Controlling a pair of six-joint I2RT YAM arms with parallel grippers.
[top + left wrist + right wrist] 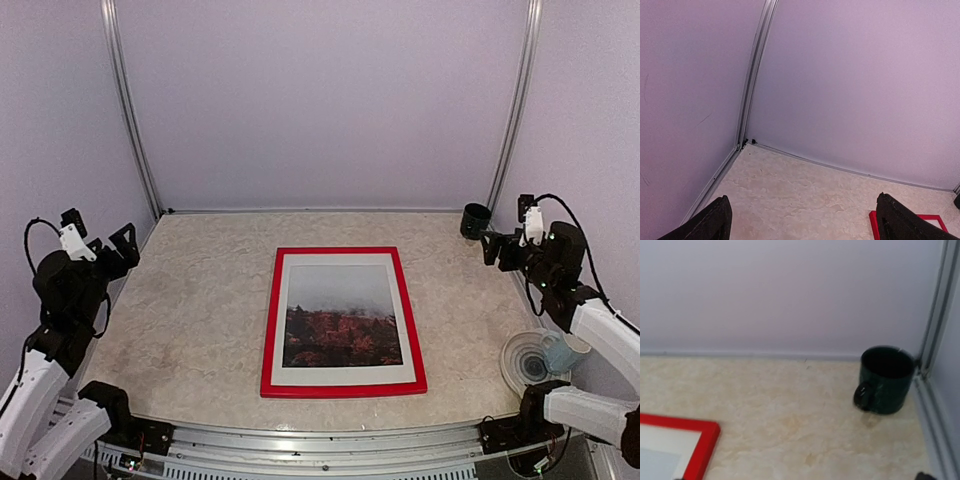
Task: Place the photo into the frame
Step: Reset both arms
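The red frame [343, 390] lies flat in the middle of the table. The photo [342, 318], autumn trees under a grey sky with a wide white border, lies inside it. My left gripper [100, 235] is raised at the table's left edge, well clear of the frame, open and empty. In the left wrist view its fingers [715, 220] stand far apart, with a frame corner [873, 223] behind the right one. My right gripper [506, 238] is raised at the right edge, open and empty. The right wrist view shows the frame's corner [702, 440] and the photo's white border [665, 440].
A dark green mug [476, 220] stands in the back right corner, also in the right wrist view [886, 380]. A clear glass bowl [522, 362] and a pale blue cup [562, 352] sit at the right edge. Purple walls with metal rails enclose the table.
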